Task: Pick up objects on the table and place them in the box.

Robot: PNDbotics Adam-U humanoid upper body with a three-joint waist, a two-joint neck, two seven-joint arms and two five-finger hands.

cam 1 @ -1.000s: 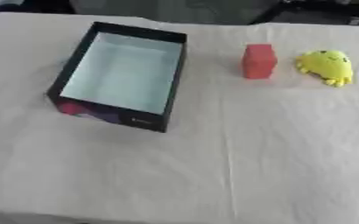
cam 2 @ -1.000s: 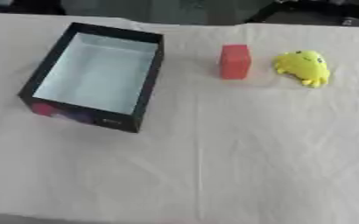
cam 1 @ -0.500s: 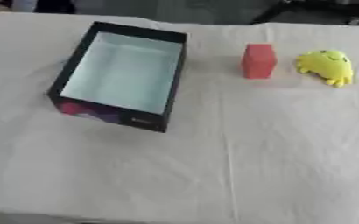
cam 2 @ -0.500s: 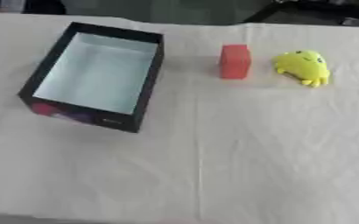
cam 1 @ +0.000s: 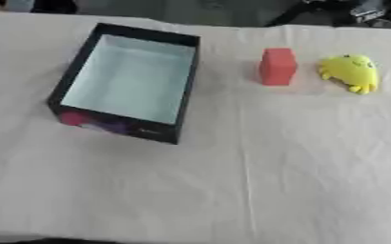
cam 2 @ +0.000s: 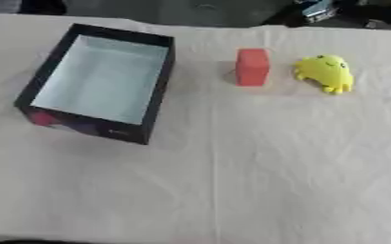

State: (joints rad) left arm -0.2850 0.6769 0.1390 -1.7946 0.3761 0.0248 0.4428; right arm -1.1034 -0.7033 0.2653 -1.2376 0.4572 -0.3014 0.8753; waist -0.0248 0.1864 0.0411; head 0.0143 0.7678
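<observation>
None of the things has moved over the last second: the box (cam 1: 128,81) sits open and empty at about ten o'clock on the bench (cam 1: 257,181), the red block (cam 1: 277,66) stands upright at one o'clock, well apart from the box, and the yellow toy (cam 1: 350,72) lies just beside the block at two o'clock. Neither hand shows in either view, so I cannot tell whether they are spread or closed. By the look of it, the work has not started; both things still wait to be picked.
</observation>
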